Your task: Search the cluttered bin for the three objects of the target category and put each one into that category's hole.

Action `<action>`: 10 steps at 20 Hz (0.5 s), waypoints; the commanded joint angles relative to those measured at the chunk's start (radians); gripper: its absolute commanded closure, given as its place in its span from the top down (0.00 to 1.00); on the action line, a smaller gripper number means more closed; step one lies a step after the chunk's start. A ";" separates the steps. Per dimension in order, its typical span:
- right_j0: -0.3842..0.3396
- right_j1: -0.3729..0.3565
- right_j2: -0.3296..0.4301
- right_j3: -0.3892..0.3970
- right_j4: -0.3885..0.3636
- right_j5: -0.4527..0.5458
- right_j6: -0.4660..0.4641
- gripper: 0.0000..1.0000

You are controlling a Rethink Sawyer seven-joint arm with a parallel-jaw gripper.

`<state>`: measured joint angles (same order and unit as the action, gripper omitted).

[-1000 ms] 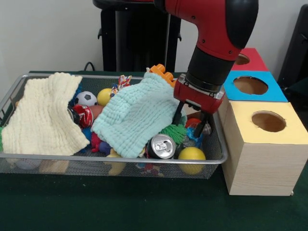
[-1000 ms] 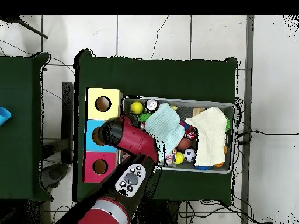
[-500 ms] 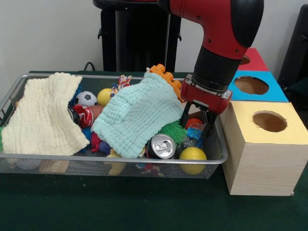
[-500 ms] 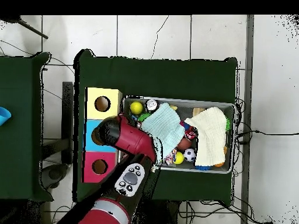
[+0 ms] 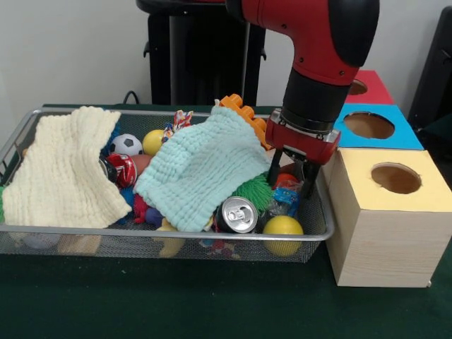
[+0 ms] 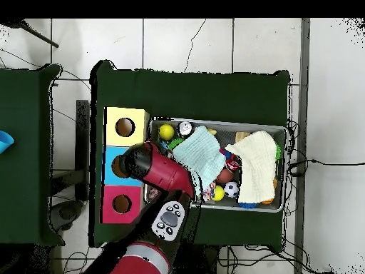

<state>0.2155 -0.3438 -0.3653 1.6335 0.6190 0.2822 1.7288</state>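
Hanging over the right end of the wire bin (image 5: pixel 21 134), the tool (image 5: pixel 291 176) has its two black fingers (image 5: pixel 274 168) spread, with a small orange-red object (image 5: pixel 284 179) showing between them; whether they touch it cannot be told. Below lie a blue wrapper (image 5: pixel 286 198), a green spiky ball (image 5: pixel 254 193), a silver can (image 5: pixel 236 215) and a yellow ball (image 5: pixel 282 227). A mint cloth (image 5: pixel 201 166) covers the middle and a cream cloth (image 5: pixel 63 169) the left end, a soccer ball (image 5: pixel 126 144) between them. Beside the bin stand the yellow box (image 5: pixel 381 212), blue box (image 5: pixel 395 134) and red box (image 5: pixel 378 88), each with a round hole on top.
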 commanded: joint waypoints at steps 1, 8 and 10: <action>-0.034 0.035 0.176 0.056 0.000 -0.065 0.208 1.00; -0.043 0.054 0.194 0.058 -0.005 -0.074 0.206 1.00; -0.053 0.060 0.208 0.059 -0.010 -0.091 0.200 1.00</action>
<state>0.1889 -0.3405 -0.3269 1.6484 0.6188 0.2392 1.7288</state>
